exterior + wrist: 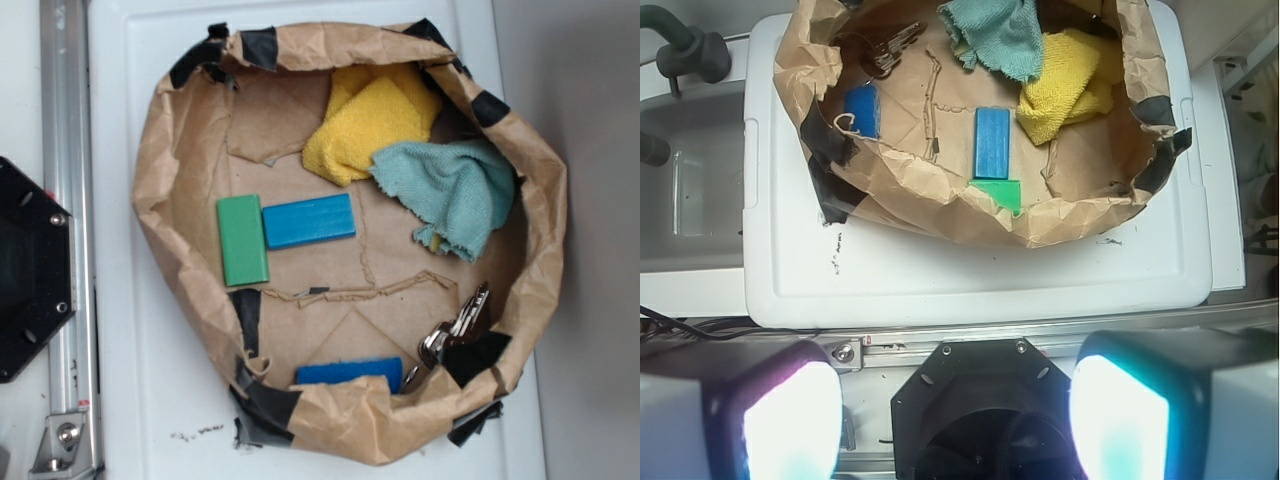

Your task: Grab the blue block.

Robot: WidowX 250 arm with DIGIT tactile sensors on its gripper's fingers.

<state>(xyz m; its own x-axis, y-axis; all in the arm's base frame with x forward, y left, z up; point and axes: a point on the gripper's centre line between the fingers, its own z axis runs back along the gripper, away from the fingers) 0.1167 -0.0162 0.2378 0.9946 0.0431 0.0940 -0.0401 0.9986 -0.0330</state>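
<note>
The blue block (309,221) lies flat on the floor of a brown paper bag basin (180,130), its left end against a green block (243,240). In the wrist view the blue block (991,143) lies above the green block (1000,192). My gripper (955,420) is not in the exterior view. In the wrist view its two glowing pads (790,425) stand wide apart with nothing between them, high above the robot's black base (980,400), well short of the bag.
A darker royal-blue slab (349,372) lies at the bag's near rim, with keys (455,330) beside it. A yellow cloth (365,125) and a teal cloth (455,195) lie at the far side. The bag sits on a white lid (130,330). A metal rail (65,230) runs on the left.
</note>
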